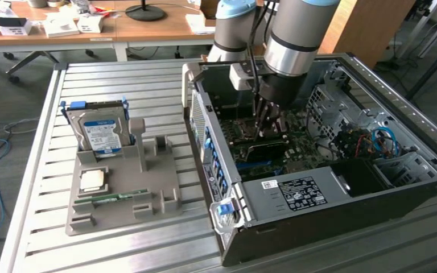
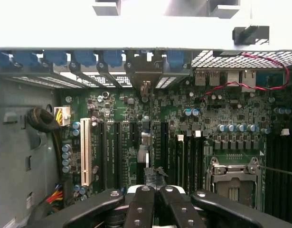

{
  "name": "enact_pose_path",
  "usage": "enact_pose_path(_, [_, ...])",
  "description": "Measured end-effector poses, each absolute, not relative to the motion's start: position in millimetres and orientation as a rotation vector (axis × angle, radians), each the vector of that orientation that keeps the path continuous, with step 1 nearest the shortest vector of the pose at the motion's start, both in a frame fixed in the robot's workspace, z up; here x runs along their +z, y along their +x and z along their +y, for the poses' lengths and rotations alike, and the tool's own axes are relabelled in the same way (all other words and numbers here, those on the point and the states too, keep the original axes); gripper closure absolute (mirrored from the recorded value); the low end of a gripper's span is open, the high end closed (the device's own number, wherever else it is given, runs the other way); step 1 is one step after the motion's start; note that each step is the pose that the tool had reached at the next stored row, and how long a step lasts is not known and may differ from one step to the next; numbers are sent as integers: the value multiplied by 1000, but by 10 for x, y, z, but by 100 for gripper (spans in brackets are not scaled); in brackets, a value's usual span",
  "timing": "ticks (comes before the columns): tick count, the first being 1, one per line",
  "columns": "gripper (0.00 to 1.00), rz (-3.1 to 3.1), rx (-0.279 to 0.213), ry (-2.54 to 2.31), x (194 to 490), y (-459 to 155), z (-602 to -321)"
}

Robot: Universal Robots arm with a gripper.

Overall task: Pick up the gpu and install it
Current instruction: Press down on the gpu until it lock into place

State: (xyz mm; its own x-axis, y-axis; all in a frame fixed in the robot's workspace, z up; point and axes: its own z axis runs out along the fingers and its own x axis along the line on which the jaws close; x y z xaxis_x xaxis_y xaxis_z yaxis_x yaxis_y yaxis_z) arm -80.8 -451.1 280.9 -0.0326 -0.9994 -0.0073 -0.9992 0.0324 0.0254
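Arm [image 1: 291, 40] upright, claw [image 2: 155, 190] downward, fingers pressed together.

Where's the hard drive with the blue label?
The hard drive stands upright in the grey holder, on the exterior view's left of the open computer case.

Computer case on the slatted table, holder tray beside it.
The open computer case [image 1: 309, 187] lies on the table [image 1: 127, 79]; the gripper [image 1: 268, 122] reaches down inside it, over the motherboard [image 2: 136, 137]. At the exterior view's left of the case stands a holder tray [image 1: 120, 193], with a hard drive [image 1: 100, 133] upright in it and a memory stick [image 1: 112, 197] lying on it.
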Motion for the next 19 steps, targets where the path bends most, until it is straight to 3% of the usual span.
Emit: enact_pose_path(19, [89,-2248,-36,2176,2709,-838,-4479])
